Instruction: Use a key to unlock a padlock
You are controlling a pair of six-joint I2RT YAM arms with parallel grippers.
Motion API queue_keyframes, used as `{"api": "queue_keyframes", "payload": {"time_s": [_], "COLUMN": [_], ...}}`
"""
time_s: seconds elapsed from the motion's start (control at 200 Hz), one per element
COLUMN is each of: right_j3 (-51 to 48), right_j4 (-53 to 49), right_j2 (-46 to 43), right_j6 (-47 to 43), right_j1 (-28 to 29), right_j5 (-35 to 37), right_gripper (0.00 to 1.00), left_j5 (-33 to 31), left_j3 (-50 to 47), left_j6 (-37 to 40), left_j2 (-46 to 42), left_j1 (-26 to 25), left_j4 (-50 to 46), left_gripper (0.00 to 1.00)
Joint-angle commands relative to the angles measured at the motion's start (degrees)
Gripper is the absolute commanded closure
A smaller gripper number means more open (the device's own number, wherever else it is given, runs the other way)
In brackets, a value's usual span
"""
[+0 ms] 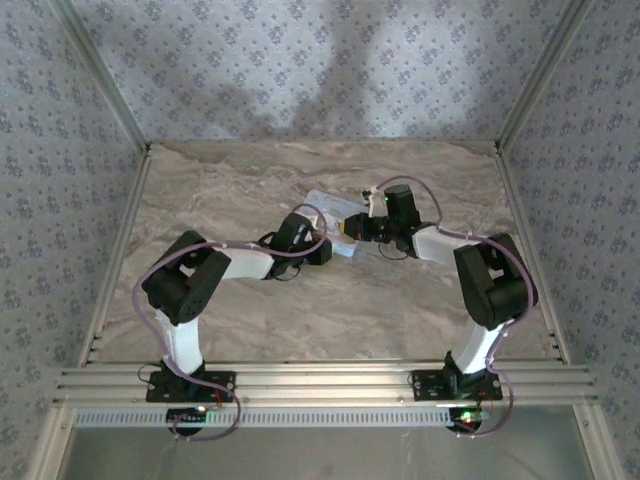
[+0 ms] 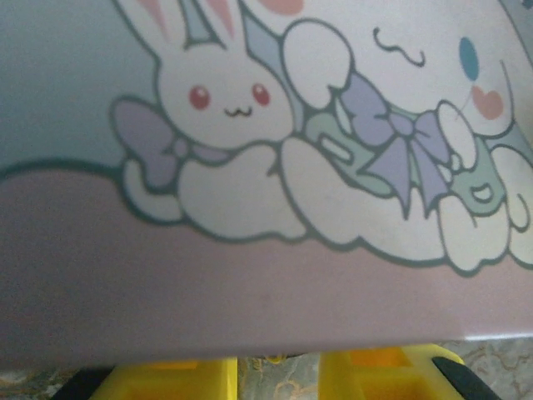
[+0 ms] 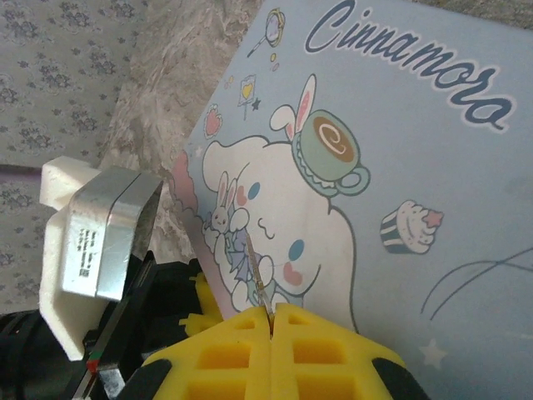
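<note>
Up close, right hand (image 3: 271,310) pinches what seems a key (image 3: 258,271) above the cartoon mat (image 3: 400,150); left hand (image 2: 279,371) is only slightly open.

Thin silvery key (image 3: 257,272), edge-on, pinched between closed yellow fingers (image 3: 225,350)

My table (image 1: 250,190) has a pale marbled top in beige and grey. Wallpaper with small blue-grey flowers covers the back wall (image 1: 320,60), the left wall (image 1: 50,200) and the right wall (image 1: 600,150). Aluminium posts (image 1: 100,70) rise at the far corners. Ribbed aluminium rails (image 1: 320,380) run along my near edge. Soft shadows lie across the back wall.
</note>
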Motion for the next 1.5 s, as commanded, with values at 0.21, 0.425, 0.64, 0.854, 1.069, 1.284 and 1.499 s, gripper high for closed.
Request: {"api": "queue_keyframes", "payload": {"time_s": [0.21,0.425,0.64,0.854,1.069,1.284,1.499], "right_j3": [-7.6,-17.0,-25.8,-31.9,-34.6,-34.4,-34.7], "right_j4": [-0.6,-2.0,0.9,3.8,8.9,15.4,22.4], "right_j2": [-15.5,-25.5,-30.8,-31.2,-28.3,-22.8,-17.8], "right_j6": [-8.2,-12.2,-13.1,-12.9,-12.5,-13.6,-15.5], "right_j1": [1.6,7.0,14.2,18.0,19.4,20.4,20.7], "right_j5": [7.6,17.8,28.5,33.3,34.5,34.5,34.0], "right_gripper": [1.00,1.00,1.00,1.00,1.00,1.00,1.00], "left_j5": [7.6,10.4,13.6,14.9,15.7,16.8,17.0], "left_j3": [1.6,2.9,3.4,3.3,3.2,3.5,3.7], "left_j6": [-10.1,-14.1,-17.8,-20.1,-21.8,-22.9,-23.2], "left_j2": [-3.6,-5.4,-6.1,-6.3,-6.4,-6.2,-6.2], "left_j1": [-0.3,-0.2,-0.3,-0.2,-0.3,-0.4,-0.6], "left_j4": [-3.7,-9.4,-9.3,-8.9,-8.4,-8.8,-9.8], "left_gripper": [0.78,0.81,0.81,0.81,0.81,0.81,0.81]}}
